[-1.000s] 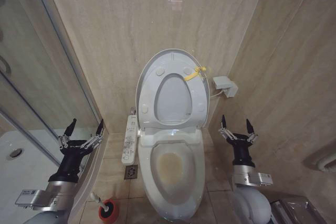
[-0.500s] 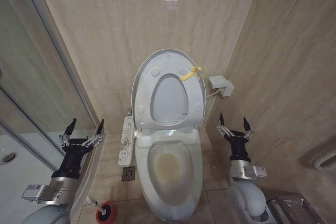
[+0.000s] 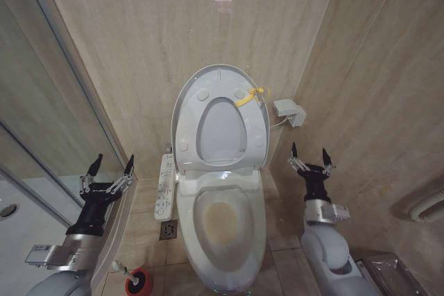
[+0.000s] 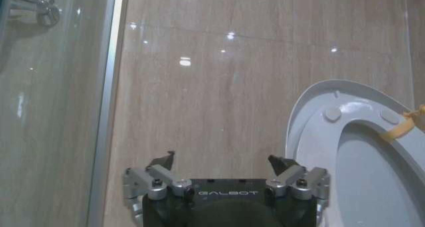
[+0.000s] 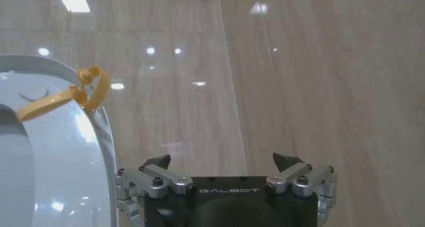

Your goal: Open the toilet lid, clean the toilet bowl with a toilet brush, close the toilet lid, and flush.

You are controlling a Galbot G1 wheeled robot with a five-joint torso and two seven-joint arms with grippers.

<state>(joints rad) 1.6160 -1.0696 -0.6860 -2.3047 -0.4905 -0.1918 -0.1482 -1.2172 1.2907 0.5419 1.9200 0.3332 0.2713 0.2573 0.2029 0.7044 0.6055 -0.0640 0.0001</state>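
the view keeps sliding right, so the base is moving, toilet lid already raised against the wall, toilet brush untouched by the floor, left gripper and right gripper both spread wide, empty

Head camera looking down, wrist cameras facing the wall, sharing toilet lid

Even, warm indoor light, ceiling-lamp glare spots on the glossy wall tiles, all views sharp.
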